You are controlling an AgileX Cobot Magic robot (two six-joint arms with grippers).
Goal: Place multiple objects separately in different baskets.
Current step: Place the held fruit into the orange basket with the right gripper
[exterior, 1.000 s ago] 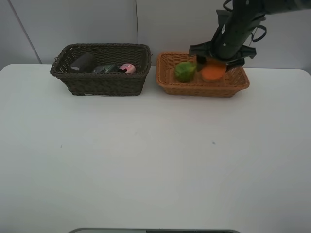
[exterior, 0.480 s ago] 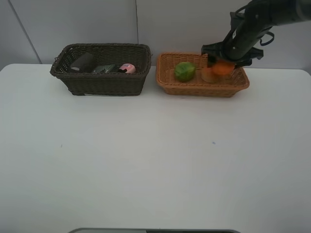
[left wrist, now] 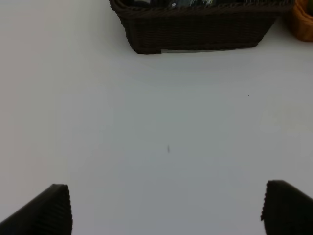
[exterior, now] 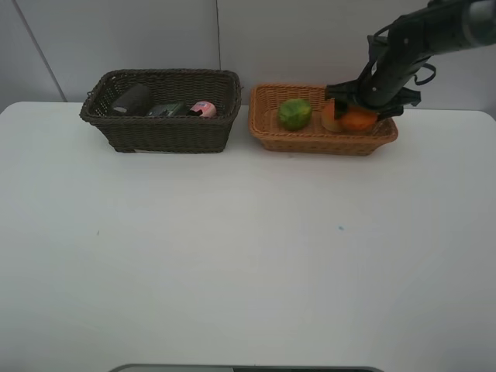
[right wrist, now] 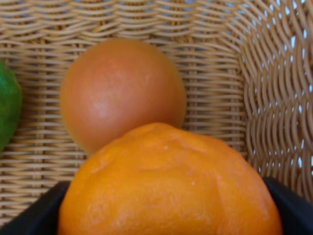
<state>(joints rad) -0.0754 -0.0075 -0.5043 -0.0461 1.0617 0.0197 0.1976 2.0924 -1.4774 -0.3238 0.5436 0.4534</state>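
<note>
The right gripper [exterior: 358, 116] is clamped on the orange [right wrist: 168, 186] inside the orange-tan basket [exterior: 310, 140]. Its wrist view shows the peach-like fruit [right wrist: 122, 93] touching the orange just beyond the fingers. The left gripper [left wrist: 166, 208], jaws apart, hovers over bare table [left wrist: 166, 122] with the dark brown basket [left wrist: 195, 32] ahead.

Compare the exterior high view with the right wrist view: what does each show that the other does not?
Only the exterior high view shows the dark brown basket with the pink bottle and other items inside, the white table, and the right arm reaching into the orange-tan basket. Only the right wrist view shows close detail: the orange held between the right gripper fingers, pressed near the peach-like fruit. Both show the orange, the peach-like fruit, the green fruit and the tan weave.
</note>
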